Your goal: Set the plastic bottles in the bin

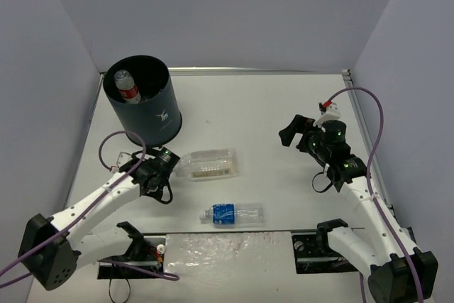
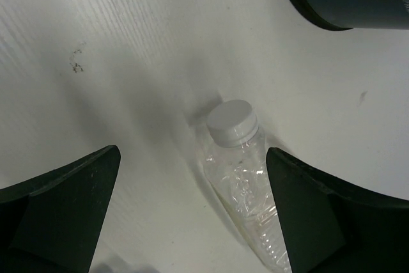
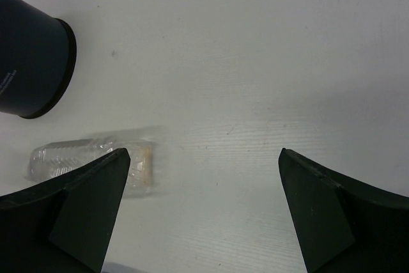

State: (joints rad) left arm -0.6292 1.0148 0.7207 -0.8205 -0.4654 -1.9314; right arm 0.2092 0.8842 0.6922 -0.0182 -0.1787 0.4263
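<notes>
Only the top and red label of 1 bottle (image 1: pixel 126 84) show above the rim of the bin (image 1: pixel 152 115); the rest is lost in the dark interior. The bin is a tall, round, smooth-walled blue-black bucket with a small white logo, and both wrist views cut it off at the frame edge.

Just in front of the bin, toward its right, the wide ribbed bottle (image 1: pixel 207 164) lies on its side on the white table (image 1: pixel 269 104). It is clear plastic with a yellowish patch. Its end nearest the bin meets the left gripper (image 1: pixel 159 169), which hides the cap from above.

The left wrist view shows a white screw cap and crinkled clear body between 2 dark fingers (image 2: pixel 64 202) standing wide apart. 1 finger covers the bottle's lower side, so contact cannot be judged.

Further in front of the bin, a slim clear blue-labelled bottle (image 1: pixel 233 213) lies flat.

Well right of the bin, the right gripper (image 1: pixel 292 131) hangs with its jaws spread over the table. In its own view, 1 finger masks part of the ribbed bottle.
</notes>
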